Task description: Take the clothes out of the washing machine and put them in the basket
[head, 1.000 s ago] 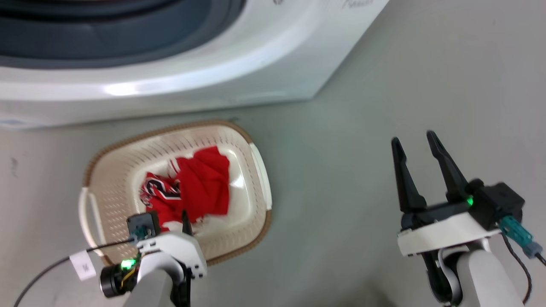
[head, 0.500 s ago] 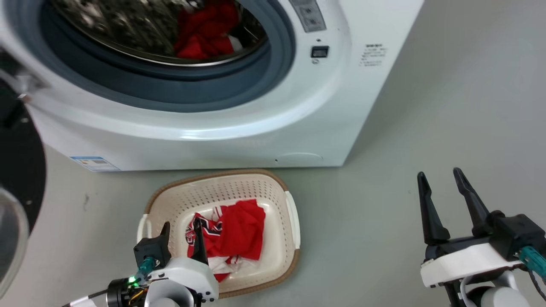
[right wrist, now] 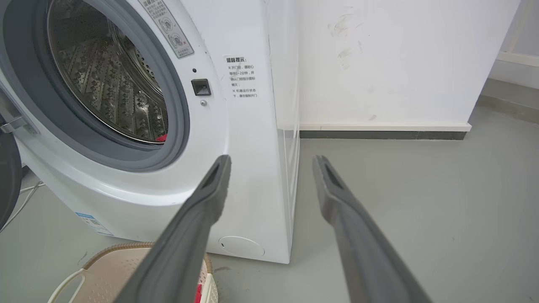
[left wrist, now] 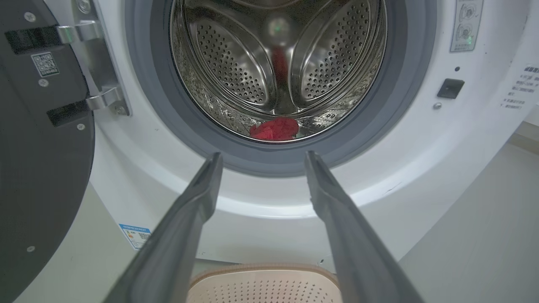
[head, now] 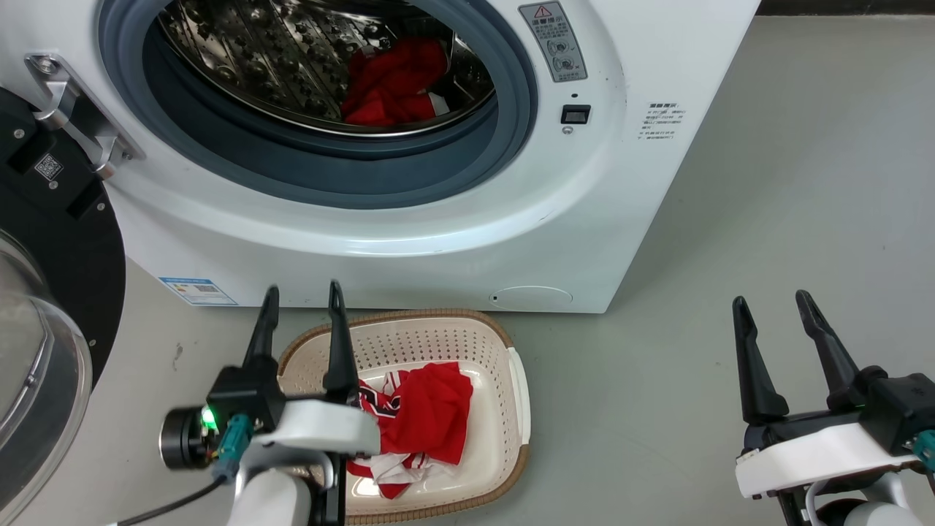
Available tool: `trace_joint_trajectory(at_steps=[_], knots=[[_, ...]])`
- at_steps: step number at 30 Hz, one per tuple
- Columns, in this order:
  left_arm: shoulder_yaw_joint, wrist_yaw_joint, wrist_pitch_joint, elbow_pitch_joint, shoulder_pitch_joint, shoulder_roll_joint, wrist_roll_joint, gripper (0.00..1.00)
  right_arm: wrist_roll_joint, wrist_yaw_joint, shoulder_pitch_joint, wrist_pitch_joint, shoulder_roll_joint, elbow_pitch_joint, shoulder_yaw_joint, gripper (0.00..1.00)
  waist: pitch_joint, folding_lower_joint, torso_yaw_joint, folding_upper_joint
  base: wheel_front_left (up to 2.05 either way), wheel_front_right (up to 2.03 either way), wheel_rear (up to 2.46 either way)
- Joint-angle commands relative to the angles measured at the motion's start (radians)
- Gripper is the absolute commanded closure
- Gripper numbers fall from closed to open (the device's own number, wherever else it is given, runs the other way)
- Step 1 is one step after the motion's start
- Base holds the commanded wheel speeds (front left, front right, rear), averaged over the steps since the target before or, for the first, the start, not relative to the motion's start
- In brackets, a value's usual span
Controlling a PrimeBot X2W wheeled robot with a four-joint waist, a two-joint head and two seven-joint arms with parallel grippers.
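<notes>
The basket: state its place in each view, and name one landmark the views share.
Head view: basket at lower centre, before the washing machine.
Left wrist view: bottom centre, far rim between the fingers.
Right wrist view: bottom left corner, partly behind a finger.
Shared landmark: the small black square right of the porthole.
</notes>
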Motion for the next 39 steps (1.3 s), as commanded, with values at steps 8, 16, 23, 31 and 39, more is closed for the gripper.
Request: trace_joint_trajectory(at_steps=[8,16,23,31,39], knots=[[0.008,-0.009,-0.003,0.032,-0.155,-0.001,0.026,0.00,0.020,0.000,0.003,0.010,0.000,-0.033,0.007,0.00,0.026,0.0002,-0.009,0.0000,0.00,0.00,0.00],[0.034,-0.032,-0.003,0.218,-0.358,0.004,0.037,0.00,0.036,0.000,-0.027,0.007,0.000,-0.041,0.030,0.00,0.117,0.0002,-0.031,0.0000,0.00,0.00,0.00],[0.043,-0.053,-0.003,0.396,-0.552,0.028,0.047,0.00,0.045,0.000,-0.066,-0.008,0.001,-0.036,0.052,0.00,0.237,0.0002,-0.047,0.0000,0.00,0.00,0.00],[0.044,-0.072,0.024,0.593,-0.787,0.073,0.051,0.00,0.055,0.000,-0.118,-0.031,0.001,-0.013,0.094,0.00,0.361,0.0002,-0.074,0.0000,0.00,0.00,0.00],[0.039,-0.076,0.098,0.714,-0.989,0.121,0.058,0.00,0.071,0.000,-0.153,-0.057,0.001,0.019,0.142,0.00,0.435,0.0002,-0.121,0.0000,0.00,0.00,0.00]])
